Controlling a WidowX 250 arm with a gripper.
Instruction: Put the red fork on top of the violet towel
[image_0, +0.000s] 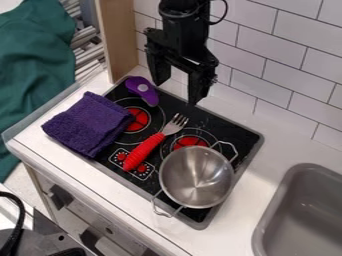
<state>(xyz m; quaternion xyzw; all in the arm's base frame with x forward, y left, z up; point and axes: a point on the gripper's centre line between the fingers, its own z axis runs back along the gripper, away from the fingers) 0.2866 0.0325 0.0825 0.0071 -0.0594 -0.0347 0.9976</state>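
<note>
Stovetop (230, 131): black, below tiles (256, 44)
Fork (153, 142): on stovetop's middle
Gripper (176, 94): 12 o'clock, fingers wide, empty
Pot (196, 176): fork's 5 o'clock; careless grasp could bump it
Towel (89, 123): fork's 10 o'clock; uneven folds could roll the fork off

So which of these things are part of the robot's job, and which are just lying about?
Part of the job:
- red fork, on the stove
- violet towel, where the fork should go
- gripper, open above the stove

Just lying about:
- metal pot
- purple toy
- green cloth
</note>
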